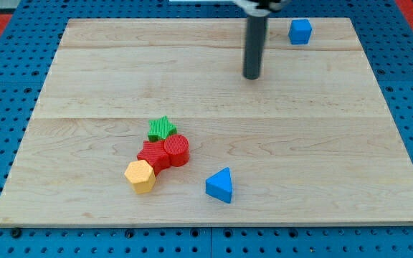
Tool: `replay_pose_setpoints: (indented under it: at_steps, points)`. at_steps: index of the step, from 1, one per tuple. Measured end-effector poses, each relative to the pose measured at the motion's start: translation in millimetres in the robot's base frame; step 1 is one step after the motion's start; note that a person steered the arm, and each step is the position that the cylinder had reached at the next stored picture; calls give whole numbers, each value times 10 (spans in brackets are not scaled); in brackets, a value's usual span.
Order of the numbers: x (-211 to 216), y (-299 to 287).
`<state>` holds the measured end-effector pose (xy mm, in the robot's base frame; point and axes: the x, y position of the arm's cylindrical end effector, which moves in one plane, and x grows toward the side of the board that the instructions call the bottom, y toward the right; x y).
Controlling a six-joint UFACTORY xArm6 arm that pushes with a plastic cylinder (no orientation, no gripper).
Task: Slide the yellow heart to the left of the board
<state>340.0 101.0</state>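
Observation:
A yellow block (140, 176), six-sided rather than heart-shaped as far as I can tell, lies at the lower left of centre on the wooden board (84, 86). It touches a red star-like block (153, 155). A red cylinder (177, 150) sits against that red block, and a green star (161, 128) sits just above them. My tip (252, 76) rests on the board at the upper right of centre, far from this cluster and touching no block.
A blue triangle (220, 185) lies to the right of the cluster, near the view's bottom. A blue cube (300, 31) sits near the board's top edge, right of my rod. A blue pegboard surrounds the board.

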Motion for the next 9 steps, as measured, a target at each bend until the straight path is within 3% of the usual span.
replay_pose_setpoints:
  at_steps: [2, 3, 4, 5, 6, 7, 9]
  points:
    - [-394, 431]
    - [-520, 353]
    - [-626, -511]
    - [-910, -963]
    - [-836, -1062]
    - [-768, -441]
    - [-880, -2182]
